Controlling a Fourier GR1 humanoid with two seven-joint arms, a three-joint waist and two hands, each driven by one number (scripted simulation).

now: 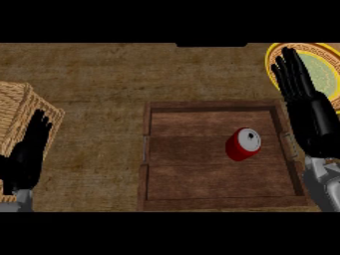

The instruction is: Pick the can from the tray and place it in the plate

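While our hands were both clear of it, the red can lay tilted inside the wooden tray, toward the tray's right half, its pale lid end turned up and to the right. Nothing else lay in the tray with it. The tray sat in the middle of the brown desk.

At the far right corner we saw the plate, yellow-rimmed with a patterned brown band and a green centre; nothing sat on the part that showed. Its right side ran out of view, and our right hand covered its left portion. That hand stretched over the tray's right edge with its fingers straight and close together, holding nothing.

At the left stood a wicker basket, cut off by the left edge, so we could not tell what it contained. Our left hand showed in front of it, fingers up and relaxed, grasping nothing. Both grey forearms were cropped at the lower edge.
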